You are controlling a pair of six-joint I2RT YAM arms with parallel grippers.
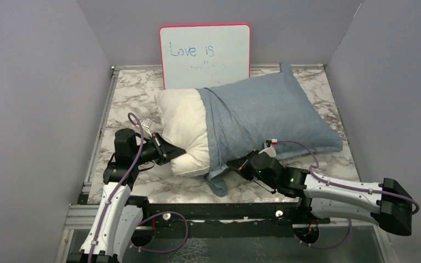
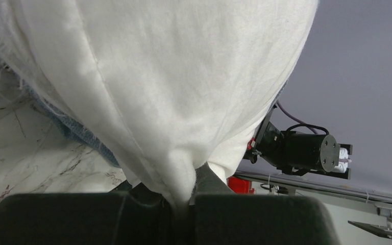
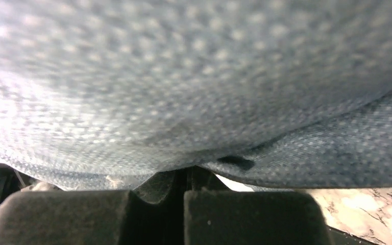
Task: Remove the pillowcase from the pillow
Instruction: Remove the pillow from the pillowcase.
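The white pillow [image 1: 183,131] lies across the marble table with its left end bare. The blue-grey pillowcase [image 1: 268,115] covers its right part, and the open hem hangs down near the front. My left gripper [image 1: 171,152] is shut on the pillow's near left corner. In the left wrist view the white fabric [image 2: 173,76] is pinched between the jaws of the left gripper [image 2: 184,201], and a strip of pillowcase [image 2: 66,127] shows behind. My right gripper [image 1: 235,164] is shut on the pillowcase's lower edge. The blue cloth [image 3: 194,76] fills the right wrist view above the right gripper's closed tips [image 3: 184,173].
A red-framed whiteboard [image 1: 205,55] with writing stands against the back wall behind the pillow. Grey walls close in the table [image 1: 318,164] on the left and right. The right arm's motor [image 2: 306,150] shows in the left wrist view. A metal rail runs along the near edge.
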